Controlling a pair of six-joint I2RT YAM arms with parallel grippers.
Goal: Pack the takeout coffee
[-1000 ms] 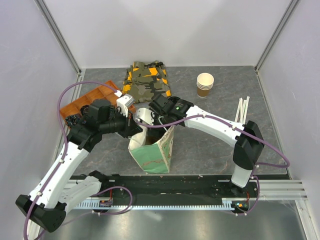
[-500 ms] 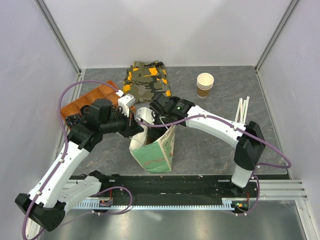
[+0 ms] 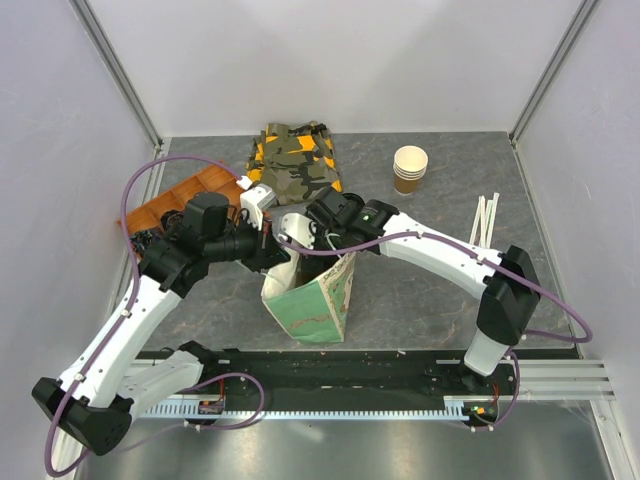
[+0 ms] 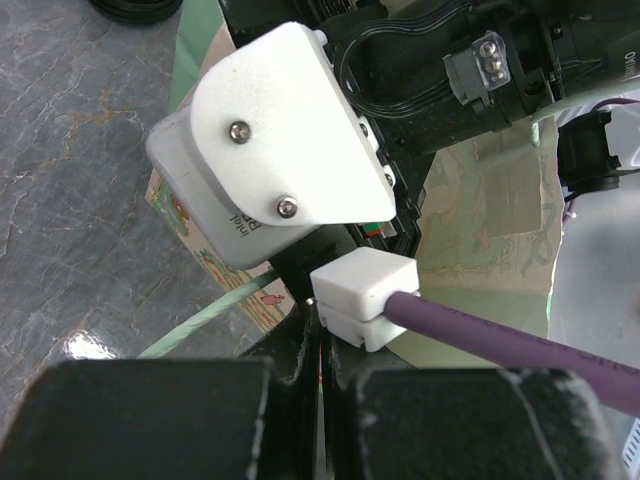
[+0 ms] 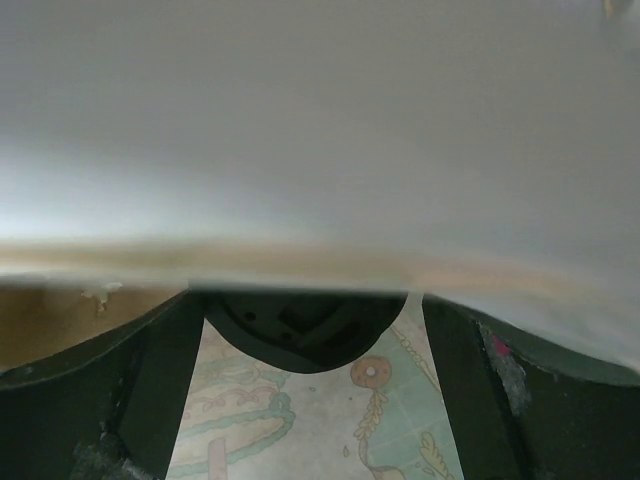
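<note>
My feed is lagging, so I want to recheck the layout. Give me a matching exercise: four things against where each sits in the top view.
Things:
1. printed paper bag
2. stack of paper cups
3. orange tray
4. white sticks

Places:
A. left side
B. right edge
C. centre, standing upright
D. far side, right of the camouflage cloth

Pairs: 1-C, 2-D, 3-A, 4-B

By the table's near edge, the left gripper [image 4: 318, 360] and right gripper [image 5: 310, 400] bury their fingertips at the paper bag [image 3: 310, 305], grips unreadable. Right wrist view: mostly pale blur, one dark round shape [image 5: 300, 335] unidentifiable.
</note>
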